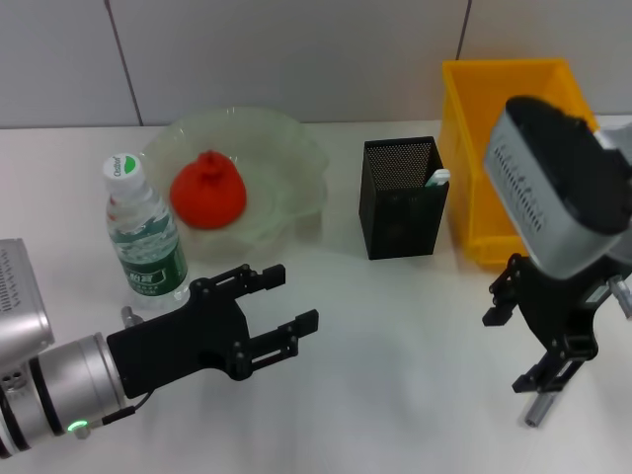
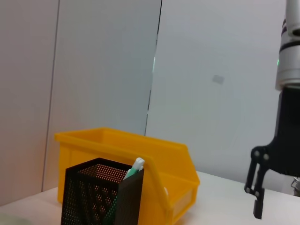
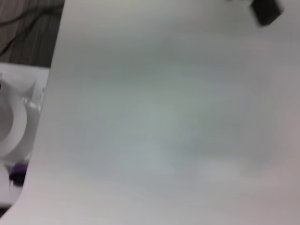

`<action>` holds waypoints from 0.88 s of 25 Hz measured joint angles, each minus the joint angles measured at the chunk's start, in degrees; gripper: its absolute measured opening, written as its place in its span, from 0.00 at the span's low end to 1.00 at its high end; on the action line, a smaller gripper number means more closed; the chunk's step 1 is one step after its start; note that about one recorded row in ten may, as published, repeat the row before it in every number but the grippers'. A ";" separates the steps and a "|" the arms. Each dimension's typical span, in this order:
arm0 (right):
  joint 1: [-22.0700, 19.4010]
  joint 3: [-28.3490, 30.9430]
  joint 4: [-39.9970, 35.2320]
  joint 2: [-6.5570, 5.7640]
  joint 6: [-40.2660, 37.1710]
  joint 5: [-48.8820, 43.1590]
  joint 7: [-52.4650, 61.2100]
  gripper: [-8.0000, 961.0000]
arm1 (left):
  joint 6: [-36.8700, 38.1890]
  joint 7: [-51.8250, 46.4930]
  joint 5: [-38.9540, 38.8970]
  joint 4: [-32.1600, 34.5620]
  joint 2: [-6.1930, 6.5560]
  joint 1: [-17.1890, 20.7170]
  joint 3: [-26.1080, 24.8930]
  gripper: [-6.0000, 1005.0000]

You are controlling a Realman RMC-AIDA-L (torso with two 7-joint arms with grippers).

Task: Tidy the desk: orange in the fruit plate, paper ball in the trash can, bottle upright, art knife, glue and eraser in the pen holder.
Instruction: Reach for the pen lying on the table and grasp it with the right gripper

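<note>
Standing upright, the bottle point(image 1: 145, 240) is beside the spread, empty left gripper point(image 1: 283, 302); right gripper point(image 1: 523, 348) spread.

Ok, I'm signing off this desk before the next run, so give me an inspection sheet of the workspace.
Surface: white table, mostly bare in front.
Orange: in the fruit plate.
Bottle: upright, beside the plate.
Pen holder: upright, a white-green item sticking out.
Trash can: behind the right arm; inside hidden.
Paper ball, eraser: nothing seen.
Clutter: a small grey item under the right tool.
Left tool: open, low over the table by the bottle.
Right tool: open, above the table near the can.
Cables: nothing seen on the table.
Surroundings: grey wall panels.
</note>
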 joint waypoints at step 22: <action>-3.79 -0.37 1.57 0.00 -1.95 -8.01 -20.04 0.77 | -2.60 -0.09 5.66 1.86 -1.41 -0.04 -0.43 0.69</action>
